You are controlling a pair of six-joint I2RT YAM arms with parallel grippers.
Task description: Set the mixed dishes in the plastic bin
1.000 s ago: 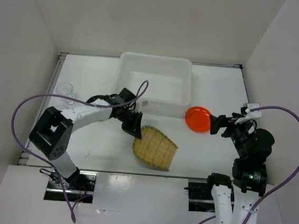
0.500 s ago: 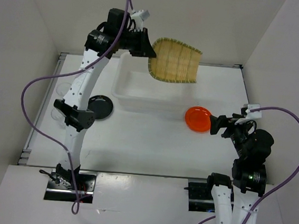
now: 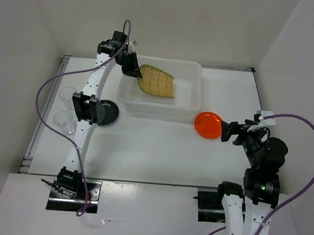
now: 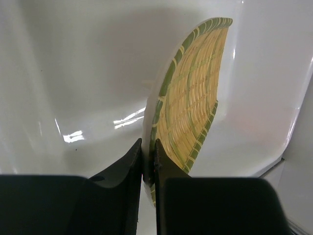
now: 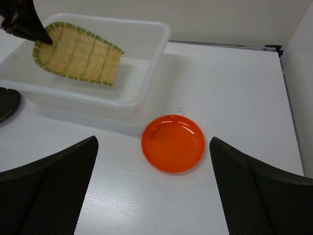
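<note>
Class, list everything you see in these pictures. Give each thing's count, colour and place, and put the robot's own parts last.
bamboo tray: one, tan with green rim, tilted inside the bin, held by its edge.
plastic bin: one, translucent white, far middle of the table.
orange plate: one, orange, on the table right of the bin.
black plate: one, glossy black, left of the bin, partly behind the left arm.
clear cups: two, clear, by the table's left edge.
table: one, white.
left gripper: black, shut on the tray's edge, over the bin.
right gripper: black, open, beside the orange plate.

Tan woven green-rimmed tray [image 3: 156, 82], orange plate [image 3: 208, 125], white translucent bin [image 3: 188, 95].
</note>
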